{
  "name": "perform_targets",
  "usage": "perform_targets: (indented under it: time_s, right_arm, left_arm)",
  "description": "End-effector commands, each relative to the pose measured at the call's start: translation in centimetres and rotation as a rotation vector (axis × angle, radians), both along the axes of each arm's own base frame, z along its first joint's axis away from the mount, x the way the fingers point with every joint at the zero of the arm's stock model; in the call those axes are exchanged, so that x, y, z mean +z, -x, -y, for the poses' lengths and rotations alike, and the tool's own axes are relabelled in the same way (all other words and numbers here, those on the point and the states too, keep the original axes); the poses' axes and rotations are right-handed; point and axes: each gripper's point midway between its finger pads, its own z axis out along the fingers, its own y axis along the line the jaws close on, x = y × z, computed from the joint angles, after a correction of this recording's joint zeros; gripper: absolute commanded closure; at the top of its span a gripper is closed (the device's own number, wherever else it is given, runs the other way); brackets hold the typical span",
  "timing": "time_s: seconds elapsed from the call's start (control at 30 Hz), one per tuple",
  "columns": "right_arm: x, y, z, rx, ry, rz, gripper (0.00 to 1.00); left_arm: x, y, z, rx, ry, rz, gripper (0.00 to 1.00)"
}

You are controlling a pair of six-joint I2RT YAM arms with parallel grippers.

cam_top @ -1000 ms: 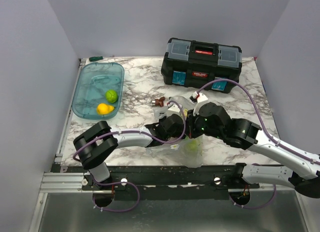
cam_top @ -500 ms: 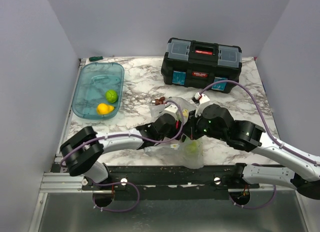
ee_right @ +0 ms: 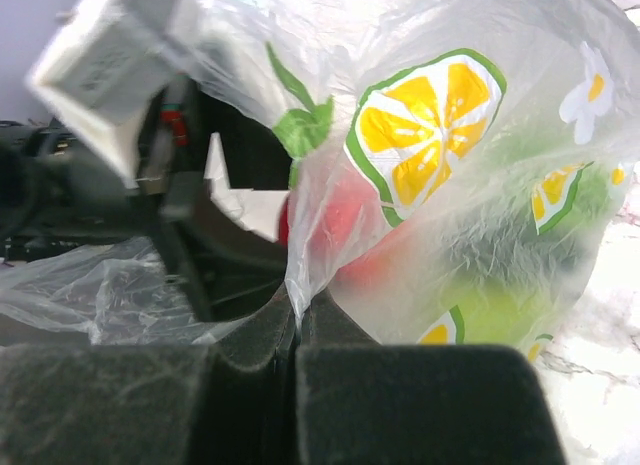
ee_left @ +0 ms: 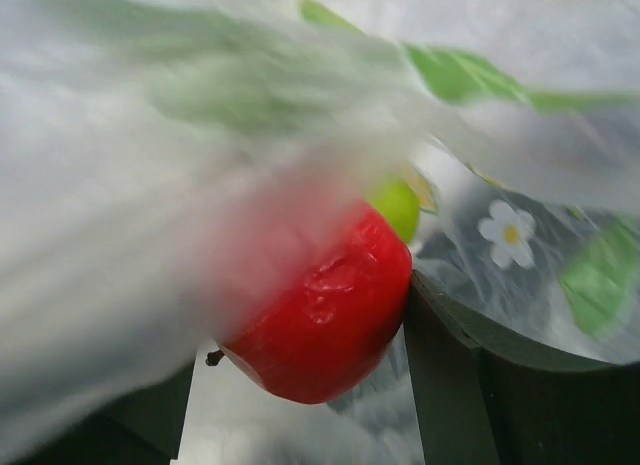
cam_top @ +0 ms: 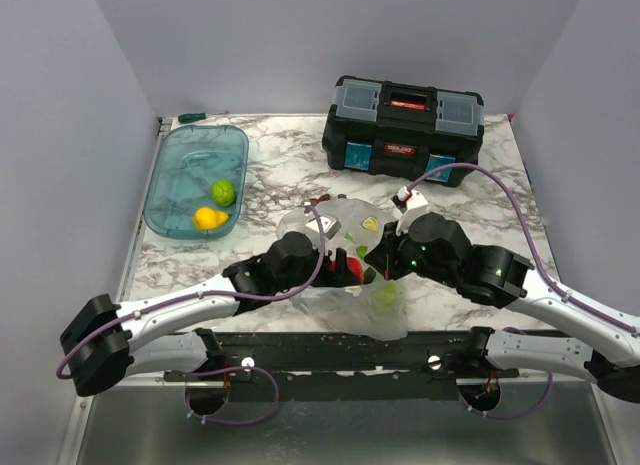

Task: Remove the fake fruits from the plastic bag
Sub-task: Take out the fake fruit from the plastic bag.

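The clear plastic bag (cam_top: 338, 221), printed with lemon slices, lies crumpled at the table's front middle. My left gripper (ee_left: 300, 385) reaches into its mouth and is shut on a glossy red fruit (ee_left: 325, 310), which touches the right finger (ee_left: 445, 375). In the top view that red fruit (cam_top: 351, 268) shows between the two wrists. My right gripper (ee_right: 298, 307) is shut on a fold of the bag (ee_right: 420, 105). A lime-green fruit (ee_right: 500, 315) and something red (ee_right: 345, 220) show through the film. The lime-green fruit (ee_left: 400, 205) sits beside the red one.
A teal tub (cam_top: 180, 170) at the back left holds a lime-green fruit (cam_top: 223, 192) and a yellow one (cam_top: 208, 219). A black toolbox (cam_top: 405, 130) stands at the back right. Small brown bits (cam_top: 320, 200) lie just behind the bag.
My left arm has drawn back to the left, its elbow swinging down and out. Its jaws have narrowed onto the red fruit. The right gripper has kept its hold on the bag.
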Motion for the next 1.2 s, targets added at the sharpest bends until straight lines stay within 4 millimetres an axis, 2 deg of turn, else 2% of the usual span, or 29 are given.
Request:
perform_targets:
  time_s: [0.0, 0.1, 0.43, 0.63, 0.73, 0.87, 0.93, 1.0, 1.07, 1.17]
  right_arm:
    - [-0.4, -0.6, 0.8, -0.068, 0.003, 0.005, 0.99]
    - [-0.2, -0.8, 0.7, -0.079, -0.008, 0.011, 0.99]
    - [-0.7, -0.7, 0.8, -0.086, -0.008, 0.004, 0.99]
    - [-0.8, -0.6, 1.2, -0.091, -0.005, 0.002, 0.99]
    - [-0.7, -0.6, 1.3, -0.096, -0.007, 0.005, 0.99]
    - [-0.8, -0.6, 1.3, -0.095, -0.003, 0.004, 0.99]
    - [-0.8, -0.6, 1.4, -0.096, -0.002, 0.003, 0.99]
    - [-0.9, -0.6, 1.4, -0.098, 0.0, 0.003, 0.99]
    - [-0.9, -0.6, 1.5, -0.099, 0.003, 0.006, 0.99]
    - [-1.2, -0.7, 1.4, -0.098, 0.012, 0.005, 0.99]
  left_arm:
    - [2.3, 3.5, -0.9, -0.134, 0.077, -0.038, 0.6]
    - [3.2, 4.2, -2.0, -0.142, 0.077, -0.031, 0.61]
    - [8.4, 5.6, -4.8, -0.137, 0.244, 0.035, 0.65]
    - [9.9, 5.8, -6.1, -0.145, 0.246, 0.058, 0.67]
    - [10.2, 5.8, -6.6, -0.156, 0.251, 0.075, 0.73]
    - [9.8, 4.4, -8.4, -0.071, 0.185, 0.08, 0.74]
    - [9.8, 3.0, -10.4, 0.045, 0.121, 0.101, 0.81]
    - [10.7, 1.2, -13.1, 0.213, 0.06, 0.142, 1.0]
    - [12.0, 0.6, -14.9, 0.298, 0.043, 0.186, 1.0]
    - [14.3, 0.7, -15.8, 0.319, 0.081, 0.243, 1.0]
